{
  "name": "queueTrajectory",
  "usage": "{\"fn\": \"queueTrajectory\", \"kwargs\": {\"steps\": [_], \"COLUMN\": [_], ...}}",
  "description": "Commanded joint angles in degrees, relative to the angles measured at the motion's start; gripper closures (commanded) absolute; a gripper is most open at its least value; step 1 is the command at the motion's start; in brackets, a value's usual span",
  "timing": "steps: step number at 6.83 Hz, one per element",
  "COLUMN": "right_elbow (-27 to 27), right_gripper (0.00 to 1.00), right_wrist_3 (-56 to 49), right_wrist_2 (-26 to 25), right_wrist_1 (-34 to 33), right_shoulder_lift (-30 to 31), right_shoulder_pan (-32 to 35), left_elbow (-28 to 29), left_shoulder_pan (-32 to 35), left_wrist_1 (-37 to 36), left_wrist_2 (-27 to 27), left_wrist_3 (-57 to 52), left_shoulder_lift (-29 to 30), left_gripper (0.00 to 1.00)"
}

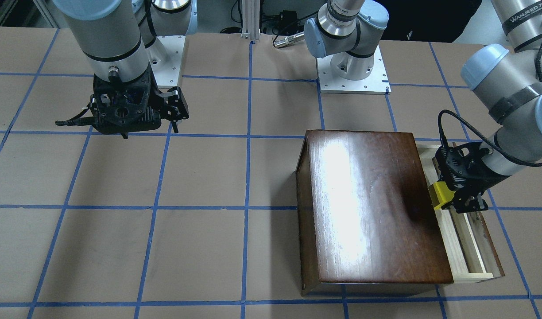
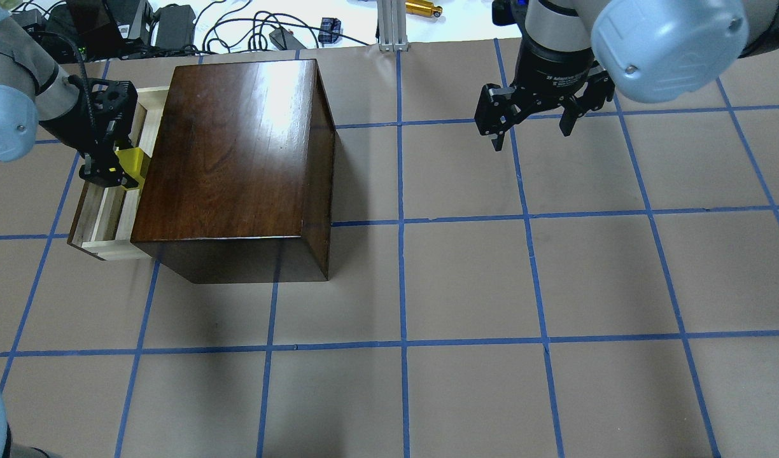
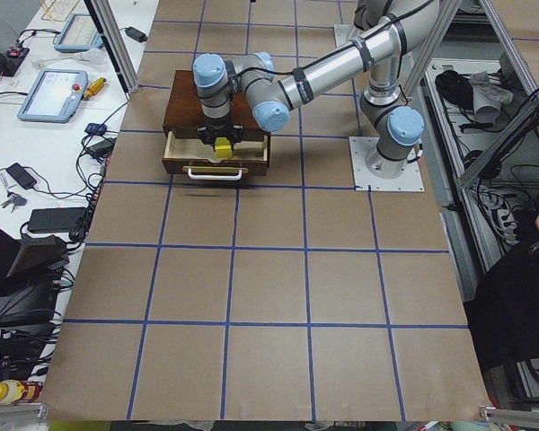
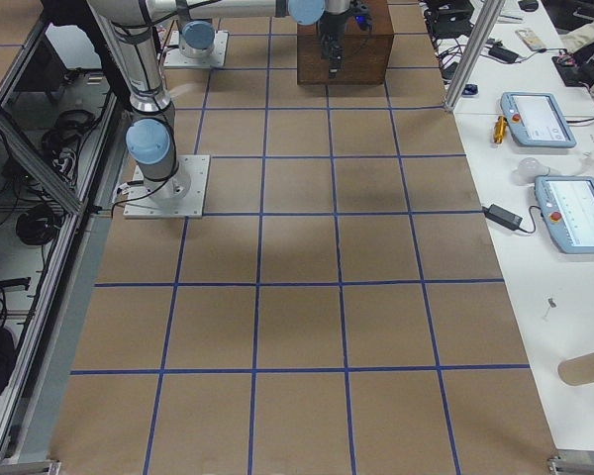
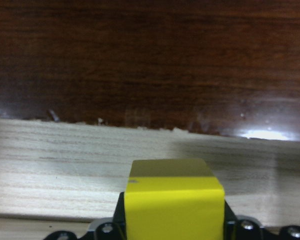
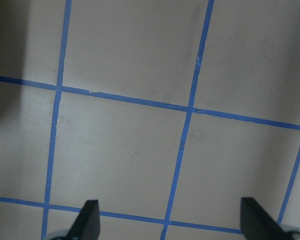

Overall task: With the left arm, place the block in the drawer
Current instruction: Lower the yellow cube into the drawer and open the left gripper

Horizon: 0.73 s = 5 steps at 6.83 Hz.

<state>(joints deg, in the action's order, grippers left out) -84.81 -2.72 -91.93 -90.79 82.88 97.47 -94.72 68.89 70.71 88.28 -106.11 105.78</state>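
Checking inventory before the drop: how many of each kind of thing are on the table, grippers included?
Blocks: 1, the yellow block in the left gripper, over the drawer.
Boxes: 1, the wooden box with that drawer pulled out.
Grippers: 2, counting the open right gripper.
Total: 4.

the block [image 1: 439,196] hangs over the drawer [image 1: 459,248], beside the box [image 1: 368,204].

table [image 2: 466,286] — brown, blue tape grid [image 2: 401,221] | on it: dark wooden box [image 2: 237,146], drawer [image 2: 106,216] open
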Motion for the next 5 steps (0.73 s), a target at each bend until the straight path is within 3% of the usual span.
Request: {"fn": "queueTrajectory", "kwargs": {"steps": [1, 5], "right_elbow": [0.0, 0.0], "right_gripper": [0.0, 0.0], "right_wrist_3": [0.09, 0.0], "right_wrist_2": [0.0, 0.09], "right_wrist_1": [0.0, 0.0], "right_shoulder_lift": [0.0, 0.0], "right_shoulder_pan": [0.0, 0.0], "left_elbow": [0.23, 0.76], "left_shoulder_pan": [0.02, 2.83], "left_wrist_1": [-0.31, 9.51], "left_wrist_2": [-0.13, -1.7], "left_wrist_3": [0.11, 6.22], "left_shoulder_lift": [-0.13, -10.38], "left_gripper": [0.0, 0.0]}}
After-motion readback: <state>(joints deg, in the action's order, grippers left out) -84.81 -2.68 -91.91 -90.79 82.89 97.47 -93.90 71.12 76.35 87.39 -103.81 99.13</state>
